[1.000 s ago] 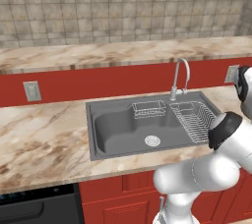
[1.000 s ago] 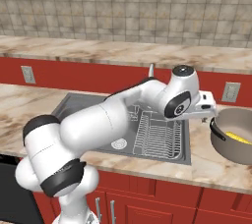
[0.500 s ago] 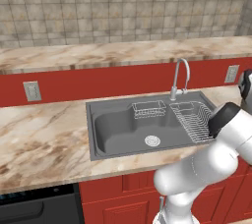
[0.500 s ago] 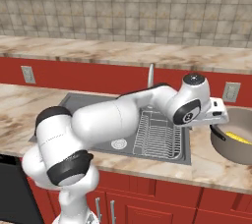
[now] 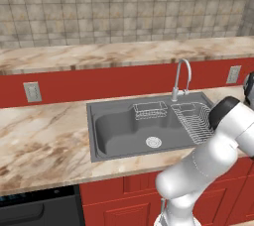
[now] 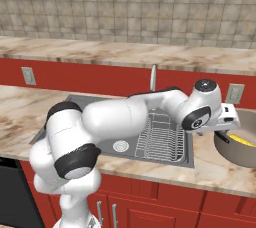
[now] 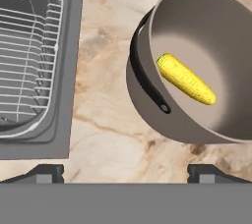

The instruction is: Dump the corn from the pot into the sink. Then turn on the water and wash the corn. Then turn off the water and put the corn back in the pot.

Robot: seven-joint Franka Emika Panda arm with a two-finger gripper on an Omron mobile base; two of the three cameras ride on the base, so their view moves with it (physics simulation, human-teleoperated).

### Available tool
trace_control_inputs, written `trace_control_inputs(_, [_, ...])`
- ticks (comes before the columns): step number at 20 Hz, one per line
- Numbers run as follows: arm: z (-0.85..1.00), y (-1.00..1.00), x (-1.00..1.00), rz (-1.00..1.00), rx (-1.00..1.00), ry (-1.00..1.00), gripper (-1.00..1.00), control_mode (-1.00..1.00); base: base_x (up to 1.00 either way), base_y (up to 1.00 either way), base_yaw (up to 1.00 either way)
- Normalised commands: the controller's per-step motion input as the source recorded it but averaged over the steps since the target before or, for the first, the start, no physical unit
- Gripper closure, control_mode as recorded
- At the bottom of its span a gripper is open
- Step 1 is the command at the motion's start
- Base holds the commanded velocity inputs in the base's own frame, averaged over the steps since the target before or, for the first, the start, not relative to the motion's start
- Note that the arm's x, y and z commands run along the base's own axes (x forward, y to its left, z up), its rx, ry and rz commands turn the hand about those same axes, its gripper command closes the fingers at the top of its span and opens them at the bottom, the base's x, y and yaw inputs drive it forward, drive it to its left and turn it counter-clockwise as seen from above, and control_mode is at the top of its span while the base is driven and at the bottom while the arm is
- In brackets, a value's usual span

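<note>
The tool (image 7: 126, 171) is wide open and holds nothing. The pot (image 7: 197, 66) sits on the table (image 7: 103, 134) just ahead of it. The corn (image 7: 185, 79) lies inside the pot. The sink (image 7: 34, 56) is off to one side.

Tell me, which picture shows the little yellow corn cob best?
The hand view: the little yellow corn cob lies whole and unblocked on the floor of the big taupe-grey pot. The right base view catches just a yellow sliver over the pot's rim.
</note>
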Motion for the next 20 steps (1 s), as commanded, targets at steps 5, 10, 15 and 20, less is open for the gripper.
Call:
trace_control_inputs(5, [0.00, -0.18, 0.18, 0.02, 0.00, 0.01, -1.00, -1.00, 0.00, 0.00, 0.00])
trace_control_inputs(10, [-0.08, -0.14, 0.20, 0.03, 0.00, 0.09, -1.00, -1.00, 0.00, 0.00, 0.00])
trace_control_inputs(15, [-0.09, -0.17, 0.18, 0.03, 0.00, 0.08, -1.00, -1.00, 0.00, 0.00, 0.00])
trace_control_inputs(20, [-0.08, -0.15, 0.20, 0.03, 0.00, 0.08, -1.00, -1.00, 0.00, 0.00, 0.00])
